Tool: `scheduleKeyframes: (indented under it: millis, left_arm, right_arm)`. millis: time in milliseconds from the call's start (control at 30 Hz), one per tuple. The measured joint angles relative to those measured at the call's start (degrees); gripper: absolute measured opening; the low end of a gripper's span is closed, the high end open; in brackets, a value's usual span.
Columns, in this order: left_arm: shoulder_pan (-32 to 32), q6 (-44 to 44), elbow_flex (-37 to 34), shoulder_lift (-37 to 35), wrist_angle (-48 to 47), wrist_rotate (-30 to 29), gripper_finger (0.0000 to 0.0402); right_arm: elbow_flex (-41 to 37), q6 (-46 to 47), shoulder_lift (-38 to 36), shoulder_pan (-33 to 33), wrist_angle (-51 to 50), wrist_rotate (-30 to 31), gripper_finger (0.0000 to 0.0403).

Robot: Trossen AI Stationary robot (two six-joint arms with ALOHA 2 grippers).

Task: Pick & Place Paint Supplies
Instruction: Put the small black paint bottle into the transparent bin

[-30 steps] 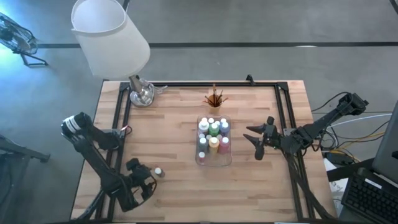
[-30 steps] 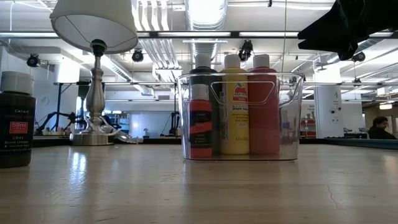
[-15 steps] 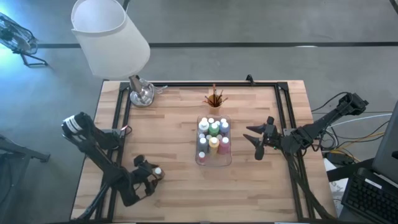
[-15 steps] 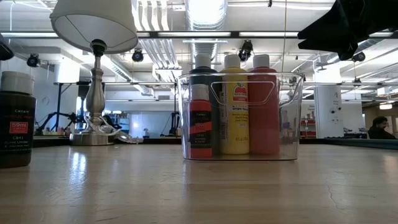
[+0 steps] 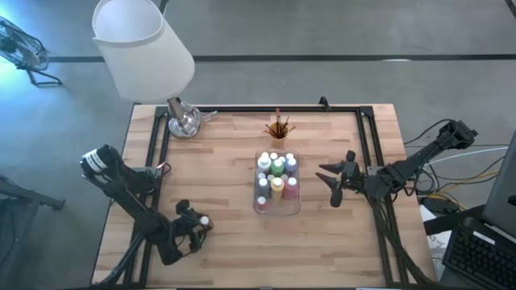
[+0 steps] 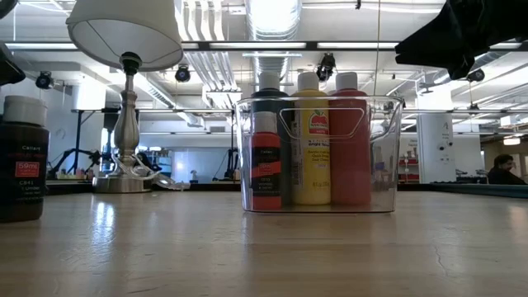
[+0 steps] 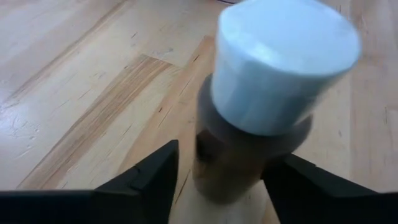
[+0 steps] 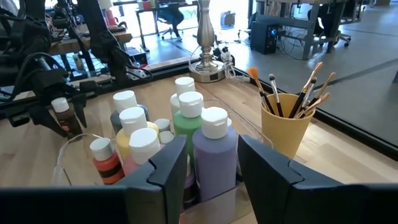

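Clearly "59ml" on brown bottle (image 6: 22, 161)

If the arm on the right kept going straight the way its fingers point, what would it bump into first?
Most likely the purple paint bottle in the clear tray: the right gripper frames it dead ahead in its wrist view. How far off it stands is hard to judge.

- A clear rectangular plastic tray (image 5: 277, 209) was placed near the middle of the wooden table (image 5: 234, 145), with white-capped paint bottles (image 5: 276, 176) stood upright inside it.
- A small cup of wooden-handled brushes (image 5: 278, 127) was set just behind the tray.
- A white-shaded lamp on a metal base (image 5: 183, 121) was stood at the table's rear left corner.
- A lone dark brown bottle with a white cap (image 5: 205, 221) was stood on the table's front left, between the fingers of the left gripper (image 5: 196, 228).
- The right gripper (image 5: 331, 184) was held right of the tray, apart from it.
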Motion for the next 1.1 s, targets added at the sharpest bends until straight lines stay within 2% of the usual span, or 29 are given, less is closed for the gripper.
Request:
scheduleKeyframes:
  millis: [300, 433, 567, 733, 933, 1100]
  left_arm:
    - [0.0, 0.7, 0.0, 0.0, 0.5, 0.0, 0.0143]
    - [0.0, 1.6, 0.0, 0.0, 2.1, -0.9, 0.0134]
    - [0.2, 2.7, 1.0, 0.0, 3.5, -1.1, 0.0133]
    - [1.8, 6.6, 5.2, 0.0, 3.5, -1.0, 0.0132]
    - [5.6, 16.3, 12.3, 0.0, 3.5, 1.3, 0.0131]
    - [10.4, 23.4, 18.0, 0.0, 3.4, 6.6, 0.0131]
  right_arm:
    - [0.0, -0.1, 0.0, 0.0, 0.0, 0.0, 0.0115]
    - [0.0, -0.1, 0.0, 0.0, 0.9, -0.3, 0.0109]
    - [0.0, -0.2, 1.0, 0.0, 4.0, -3.0, 0.0114]
    - [0.0, -4.4, 5.4, 0.0, 14.3, -8.8, 0.0128]
    - [0.3, -11.0, 14.5, 0.0, 31.1, -17.2, 0.0139]
    - [6.0, -12.3, 22.5, 0.0, 32.1, -23.6, 0.0140]
